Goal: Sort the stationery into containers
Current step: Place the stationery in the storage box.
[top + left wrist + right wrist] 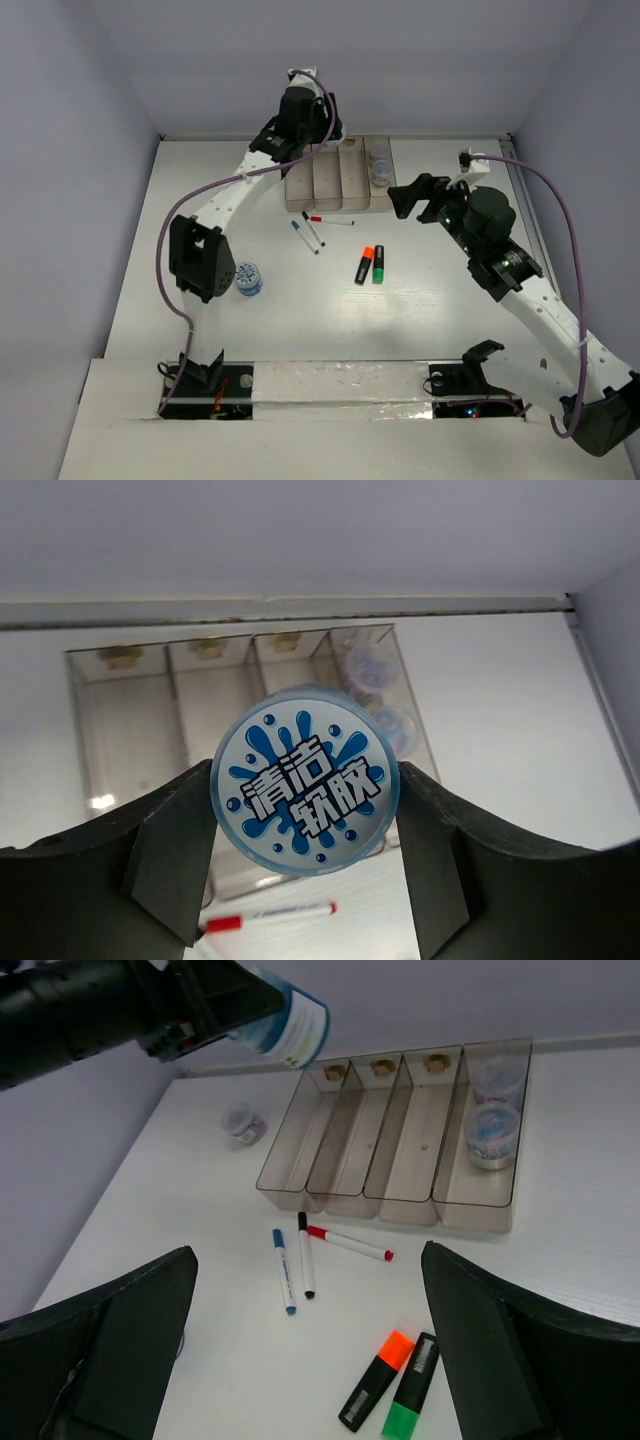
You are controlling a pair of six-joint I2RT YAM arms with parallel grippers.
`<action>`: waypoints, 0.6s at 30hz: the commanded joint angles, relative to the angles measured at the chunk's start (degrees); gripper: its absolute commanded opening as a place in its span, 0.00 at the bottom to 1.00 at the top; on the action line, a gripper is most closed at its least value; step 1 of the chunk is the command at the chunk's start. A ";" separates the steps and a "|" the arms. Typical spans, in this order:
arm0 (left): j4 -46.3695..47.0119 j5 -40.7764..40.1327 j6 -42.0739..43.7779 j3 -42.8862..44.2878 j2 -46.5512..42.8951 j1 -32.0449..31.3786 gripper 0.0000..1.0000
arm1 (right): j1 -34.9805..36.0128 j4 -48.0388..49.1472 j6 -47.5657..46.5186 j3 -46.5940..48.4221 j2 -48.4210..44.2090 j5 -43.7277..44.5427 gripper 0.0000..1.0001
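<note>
My left gripper (303, 815) is shut on a round clear tub with a blue-white lid (305, 775). It holds the tub in the air over the left end of the clear four-compartment tray (300, 187), as the right wrist view shows (292, 1025). Two more tubs (492, 1125) lie in the rightmost compartment. Blue (284, 1272), black (306, 1257) and red (350, 1245) capped pens lie in front of the tray. Orange (375, 1380) and green (408, 1402) highlighters lie nearer. My right gripper (418, 197) is open and empty above the table, right of the tray.
One tub (248, 279) stands on the table by the left arm's elbow. Another tub (243, 1122) stands left of the tray. Walls close the table at the back and on both sides. The other three compartments (350, 1140) hold nothing.
</note>
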 commanded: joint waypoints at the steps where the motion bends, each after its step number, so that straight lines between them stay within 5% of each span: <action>1: 9.80 1.22 -2.79 8.14 4.45 -2.15 0.18 | 0.53 -2.59 -1.43 1.26 -2.28 3.13 1.00; 8: 10.24 -2.12 -2.70 27.41 21.06 -5.50 0.19 | 0.53 -4.18 -2.22 -0.41 -4.84 4.54 1.00; 18: 13.05 -9.84 -4.29 28.12 27.75 -5.50 0.20 | 0.53 -4.27 -2.58 -2.34 -5.02 3.40 1.00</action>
